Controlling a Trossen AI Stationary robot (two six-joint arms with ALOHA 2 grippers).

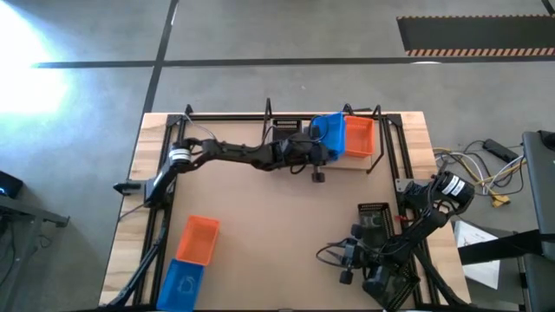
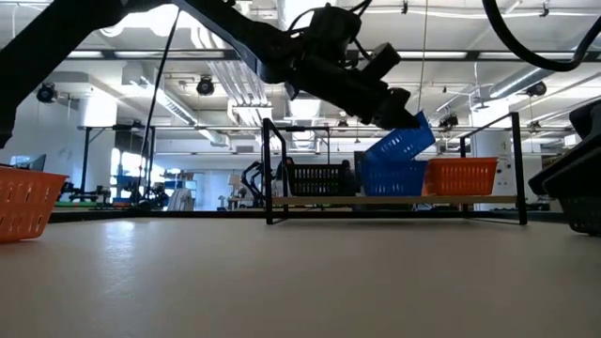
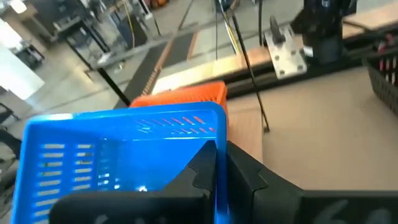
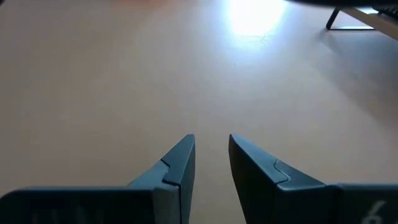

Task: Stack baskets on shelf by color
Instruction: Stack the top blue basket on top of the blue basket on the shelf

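2 blue baskets matter here: the left hand (image 1: 323,149) is clamped on the wall of a tilted blue basket (image 2: 402,143), held above another blue basket (image 2: 392,176) that sits mid-shelf. The shelf (image 2: 394,199) stands at the surface's far edge, with an orange basket (image 1: 360,137) just beside the blue pair and a black basket (image 2: 315,178) on the other side. Judged from this, the carried basket needs levelling and lowering straight down. The right hand (image 4: 210,158) waits near the surface's front right, fingers slightly apart, holding nothing.

Blue basket (image 1: 329,137) tilted (over shelf (image 1: 351,164)).
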